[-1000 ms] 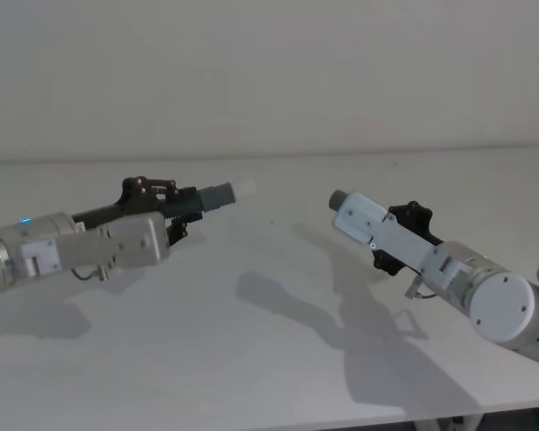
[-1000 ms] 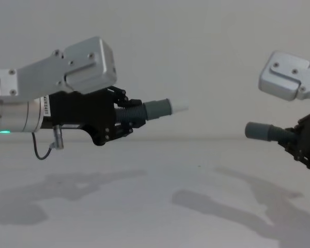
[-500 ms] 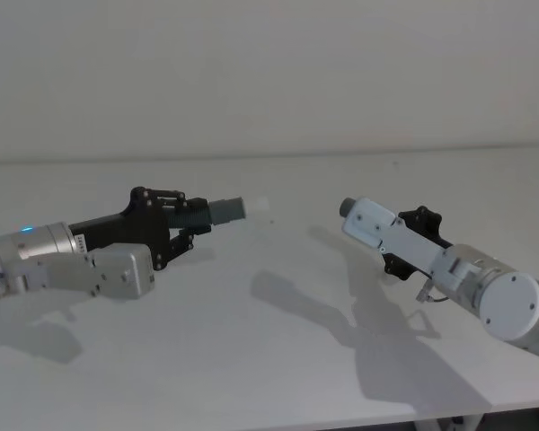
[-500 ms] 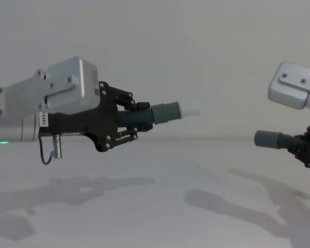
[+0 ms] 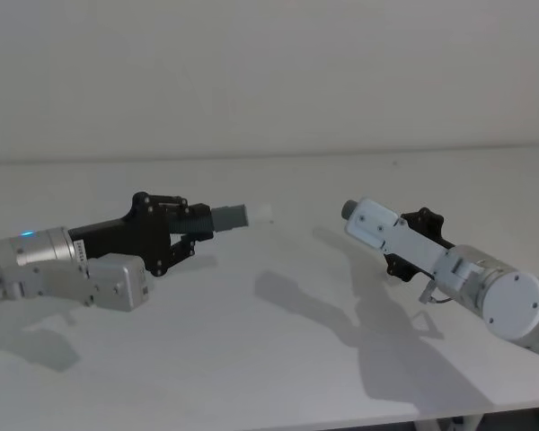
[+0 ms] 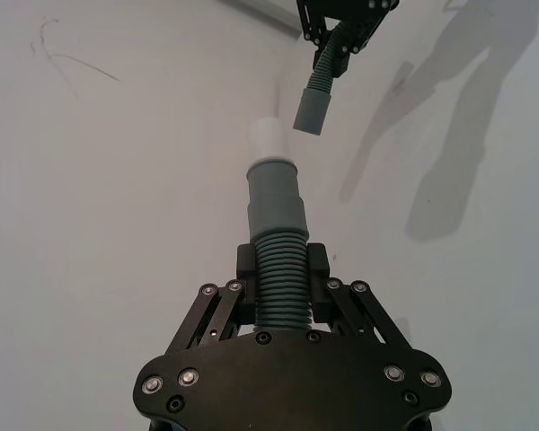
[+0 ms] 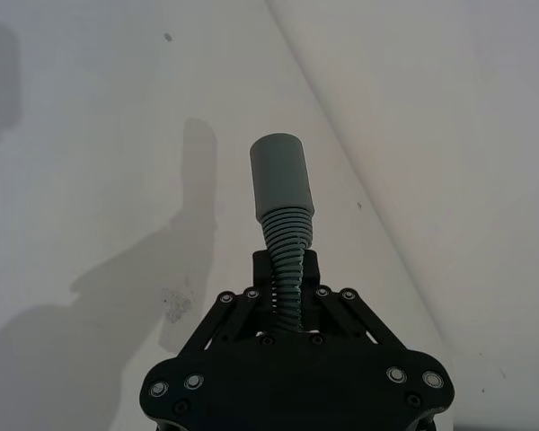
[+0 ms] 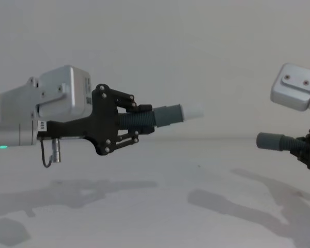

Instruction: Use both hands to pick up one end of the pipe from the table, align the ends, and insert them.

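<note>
The left gripper point(image 8: 138, 122) is seen clamped on the ribbed part of the plug piece point(image 8: 144, 119), which is held clear above the table point(image 5: 251, 359). The right gripper point(image 7: 286, 280) is likewise closed on the ribs of the socket piece point(image 7: 286, 238), also carried off the surface. The step in hand is judged to be alignment, with insertion not yet begun

The coming move is governed by one relation: where the socket cuff point(image 8: 271, 140) lies from the white plug tip point(image 8: 192, 111). In the chest view the cuff is found at about 4 o'clock from the tip, well apart and lower. The plug piece's long axis is pointed towards 3 o'clock with a slight rise towards 2, whereas the socket piece is aimed near 9 o'clock, almost level. The two axes are therefore roughly opposed but not shared. In the head view the cuff is placed at 3 o'clock from the tip, with bare table between. From the left wrist camera the socket mouth is shown ahead of the tip, but set off the plug's line and canted against it

It is judged that the height offset and the tilt must be taken out before the gap is closed; otherwise the tip may be caught on the cuff's rim
</note>
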